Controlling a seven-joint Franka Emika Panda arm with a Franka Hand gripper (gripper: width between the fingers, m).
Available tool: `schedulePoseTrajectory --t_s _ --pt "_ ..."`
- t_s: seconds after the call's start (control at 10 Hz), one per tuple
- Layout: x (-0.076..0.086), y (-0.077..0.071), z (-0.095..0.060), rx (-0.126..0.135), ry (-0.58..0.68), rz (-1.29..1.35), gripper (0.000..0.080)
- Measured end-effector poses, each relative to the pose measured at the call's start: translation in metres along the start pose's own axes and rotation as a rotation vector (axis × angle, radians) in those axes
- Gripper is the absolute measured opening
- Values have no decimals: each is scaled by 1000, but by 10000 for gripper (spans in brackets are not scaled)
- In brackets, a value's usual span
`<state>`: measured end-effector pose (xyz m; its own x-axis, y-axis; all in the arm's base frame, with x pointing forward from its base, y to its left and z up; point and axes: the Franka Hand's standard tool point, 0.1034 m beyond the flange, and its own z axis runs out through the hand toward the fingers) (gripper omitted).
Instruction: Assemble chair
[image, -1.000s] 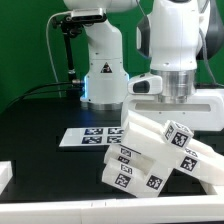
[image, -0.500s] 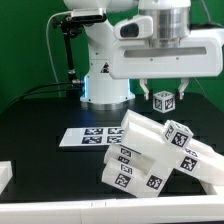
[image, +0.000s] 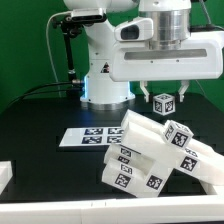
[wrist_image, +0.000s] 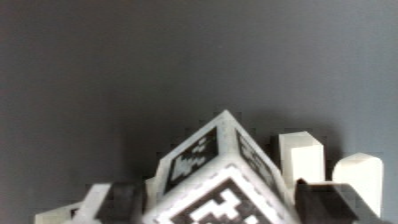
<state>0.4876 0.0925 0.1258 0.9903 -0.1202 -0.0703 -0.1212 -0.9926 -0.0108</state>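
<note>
- On the exterior view's left I see the marker board (image: 88, 137) lying flat on the counter (image: 40, 120)
- The chair (image: 155, 152), stiff chunky white plastic, lies tilted beside it; I judge it light but slippery, best held across a flat slat
- My tool (image: 165, 92) hangs behind it, holding a small marker cube

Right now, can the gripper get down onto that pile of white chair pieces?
Probably yes. The gripper hangs behind the chair pieces with its fingers holding a small marker cube, and only open air lies between the cube and the pile. The tilted stack may offer awkward faces to grip.
</note>
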Motion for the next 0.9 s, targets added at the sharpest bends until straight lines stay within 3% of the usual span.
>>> schedulePoseTrajectory --t_s 0.3,0.6,0.7,0.8,0.9 --pt "23 11 -37 -6 28 -101 396" --pt "20 11 -30 -13 19 -112 396" --pt "26 20 -28 -31 15 -153 396" --pt "42 28 -38 -57 18 -204 396" --pt "56 32 -44 -62 37 -234 396"
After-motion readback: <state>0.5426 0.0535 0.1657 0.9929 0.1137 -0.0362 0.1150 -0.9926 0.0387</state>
